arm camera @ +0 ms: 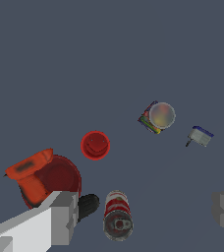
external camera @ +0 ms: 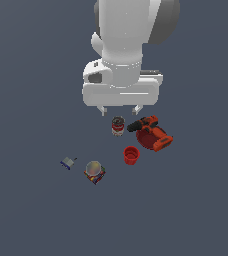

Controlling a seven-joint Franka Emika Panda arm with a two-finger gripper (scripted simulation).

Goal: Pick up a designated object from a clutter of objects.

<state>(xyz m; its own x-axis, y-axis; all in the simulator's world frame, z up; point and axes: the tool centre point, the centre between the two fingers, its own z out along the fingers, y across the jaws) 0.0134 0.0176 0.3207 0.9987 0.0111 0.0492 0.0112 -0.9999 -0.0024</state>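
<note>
Red small round plastic cup point(external camera: 130, 155) frame centre, untouched | my end effector point(external camera: 119, 110) above it, fingers apart, empty | red-black power drill point(external camera: 151, 133) just beside cup.

The exterior view looks steeply down from high up, arm entering at twelve o'clock. The wrist view looks down from nearer; both share the red cup point(external camera: 130, 155) point(arm camera: 95, 145) and its neighbours.

A flat, uniform slate-blue ground point(external camera: 31, 220) fills both views edge to edge, with no seam, wall or furniture breaking it; the lighting is soft and even, leaving only faint shading on the plain surface
</note>
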